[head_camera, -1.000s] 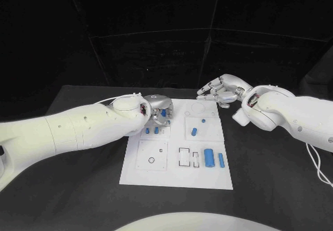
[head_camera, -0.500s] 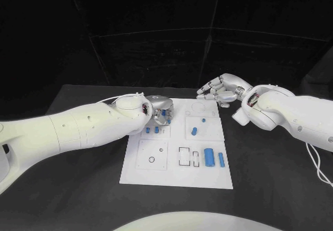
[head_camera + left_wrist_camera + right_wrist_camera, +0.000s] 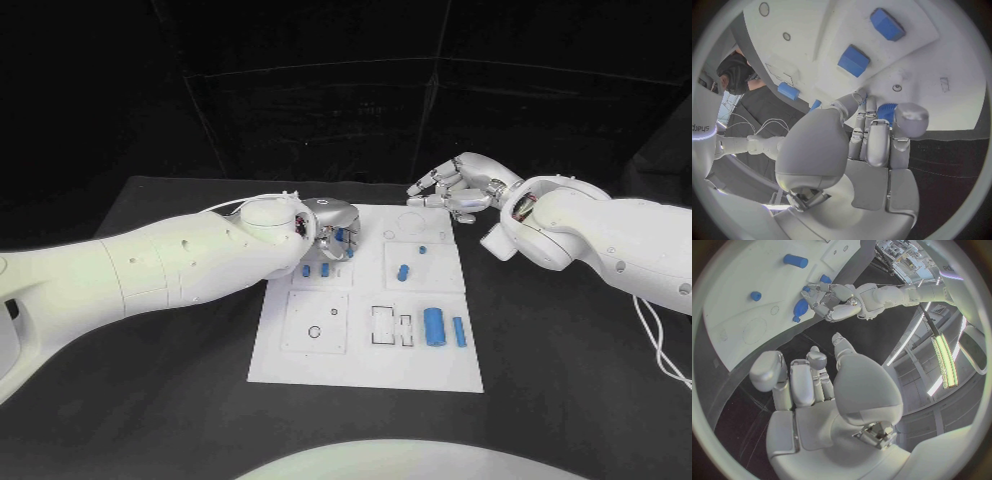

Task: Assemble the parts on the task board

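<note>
Your left hand pinched a blue part in its fingers; several parts beyond them lay loose on the task board. Your right hand hung partly open, empty.

The black table extends on all sides of the white plate at its middle. A dark backdrop of panels stands behind the table's far edge.

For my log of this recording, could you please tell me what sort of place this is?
Probably a robotics lab or test cell: a black table against a dark backdrop, a white task board with small blue parts, and ceiling strip lights over cluttered shelving in the right wrist view.
</note>
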`<state>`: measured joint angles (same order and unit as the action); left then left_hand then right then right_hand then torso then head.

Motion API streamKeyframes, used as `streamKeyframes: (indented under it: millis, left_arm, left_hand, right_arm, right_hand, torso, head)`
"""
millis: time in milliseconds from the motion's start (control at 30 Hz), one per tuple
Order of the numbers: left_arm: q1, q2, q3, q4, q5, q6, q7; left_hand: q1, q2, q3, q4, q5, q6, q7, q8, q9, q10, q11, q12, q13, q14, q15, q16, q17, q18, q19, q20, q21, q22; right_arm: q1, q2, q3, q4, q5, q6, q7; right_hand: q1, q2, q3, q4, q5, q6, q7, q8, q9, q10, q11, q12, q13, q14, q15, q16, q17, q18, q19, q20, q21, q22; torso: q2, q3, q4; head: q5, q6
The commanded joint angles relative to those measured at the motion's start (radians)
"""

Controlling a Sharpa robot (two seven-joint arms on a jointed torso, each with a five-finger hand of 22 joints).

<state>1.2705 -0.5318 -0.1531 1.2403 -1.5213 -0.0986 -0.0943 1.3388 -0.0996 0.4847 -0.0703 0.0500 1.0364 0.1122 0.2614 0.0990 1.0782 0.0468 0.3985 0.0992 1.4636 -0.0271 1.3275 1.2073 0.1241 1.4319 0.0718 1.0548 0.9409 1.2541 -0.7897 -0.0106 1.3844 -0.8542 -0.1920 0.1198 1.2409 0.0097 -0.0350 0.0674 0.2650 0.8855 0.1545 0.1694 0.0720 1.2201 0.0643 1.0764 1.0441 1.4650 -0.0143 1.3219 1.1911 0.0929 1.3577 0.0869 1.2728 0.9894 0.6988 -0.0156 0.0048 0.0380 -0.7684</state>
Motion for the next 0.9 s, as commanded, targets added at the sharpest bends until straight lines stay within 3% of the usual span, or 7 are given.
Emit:
streamKeyframes:
  millis: [33, 433, 667, 900]
  left_arm:
    - [-0.004, 0.0, -0.003, 0.003, -0.004, -0.019, 0.042]
    - [-0.006, -0.039, 0.002, 0.043, 0.029, -0.103, 0.059]
    - [-0.005, -0.079, 0.025, 0.082, 0.057, -0.116, 0.056]
    - [-0.005, -0.126, 0.034, 0.115, 0.08, -0.114, 0.046]
  left_hand:
    - [-0.011, -0.001, 0.005, 0.0, -0.002, 0.014, -0.001, -0.004, 0.001, 0.014, 0.0, -0.007, -0.004, 0.033, -0.008, 0.005, -0.002, -0.009, 0.005, -0.007, 0.016, 0.017]
    - [-0.023, -0.012, 0.004, -0.004, -0.002, 0.02, 0.001, -0.013, -0.002, 0.026, 0.002, -0.021, -0.01, 0.035, -0.008, 0.004, -0.008, -0.014, 0.012, -0.008, 0.039, 0.045]
    - [-0.027, -0.014, 0.003, -0.003, -0.002, 0.022, 0.002, -0.015, -0.003, 0.03, 0.002, -0.025, -0.012, 0.035, -0.007, 0.003, -0.011, -0.015, 0.013, -0.008, 0.045, 0.052]
    - [-0.029, -0.015, 0.002, -0.003, -0.002, 0.024, 0.001, -0.016, -0.003, 0.032, 0.002, -0.027, -0.012, 0.034, -0.007, 0.002, -0.013, -0.016, 0.014, -0.008, 0.046, 0.053]
  right_arm:
    - [0.002, 0.001, 0.001, 0.001, -0.003, -0.003, 0.01]
    - [0.002, -0.001, 0.001, -0.001, -0.003, -0.003, 0.009]
    - [0.002, 0.0, 0.001, -0.007, -0.003, 0.0, 0.008]
    - [0.002, -0.001, 0.001, -0.009, -0.003, 0.001, 0.007]
  right_hand:
    - [0.009, 0.003, -0.006, -0.002, 0.003, -0.007, -0.001, 0.004, -0.001, -0.008, 0.0, -0.006, -0.001, 0.029, -0.003, -0.004, 0.0, 0.014, -0.01, 0.0, -0.003, -0.001]
    - [0.011, 0.006, -0.006, -0.002, 0.002, -0.008, -0.001, 0.005, -0.001, -0.008, 0.0, -0.006, -0.003, 0.029, -0.003, -0.005, 0.0, 0.014, -0.01, 0.0, -0.004, -0.002]
    - [0.011, 0.006, -0.006, -0.002, 0.002, -0.008, -0.001, 0.005, -0.001, -0.008, 0.0, -0.006, -0.003, 0.029, -0.003, -0.005, 0.0, 0.014, -0.01, 0.0, -0.004, -0.002]
    - [0.011, 0.006, -0.006, -0.002, 0.002, -0.008, -0.001, 0.005, -0.001, -0.008, 0.0, -0.006, -0.003, 0.029, -0.003, -0.005, 0.0, 0.014, -0.01, 0.0, -0.004, -0.002]
  torso:
    - [0.001, -0.0001, 0.0005]
    - [-0.001, 0.0003, 0.0012]
    - [-0.001, -0.0008, 0.0014]
    - [-0.001, -0.0004, 0.0032]
  head:
    - [0.0, 0.001]
    - [-0.003, 0.007]
    - [-0.002, 0.009]
    - [-0.001, 0.011]
